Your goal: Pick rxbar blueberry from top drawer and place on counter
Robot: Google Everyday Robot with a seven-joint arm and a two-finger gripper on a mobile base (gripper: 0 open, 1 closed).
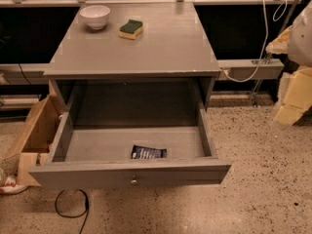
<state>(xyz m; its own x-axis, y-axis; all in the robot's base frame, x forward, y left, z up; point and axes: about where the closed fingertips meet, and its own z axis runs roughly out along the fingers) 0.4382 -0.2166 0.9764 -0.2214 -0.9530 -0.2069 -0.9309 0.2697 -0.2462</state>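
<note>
Rxbar blueberry (148, 152) lies flat in the open top drawer (129, 173), against the drawer's front panel, just right of its knob (133, 181). The drawer is out, so I judge grasp, lift and put-down on the counter (161, 48) above the drawer are all still to do. The gripper (291, 99), I take it, is the pale shape well to the right of the drawer, far from the bar. I can't tell how open it is, but it hasn't got the bar.
</note>
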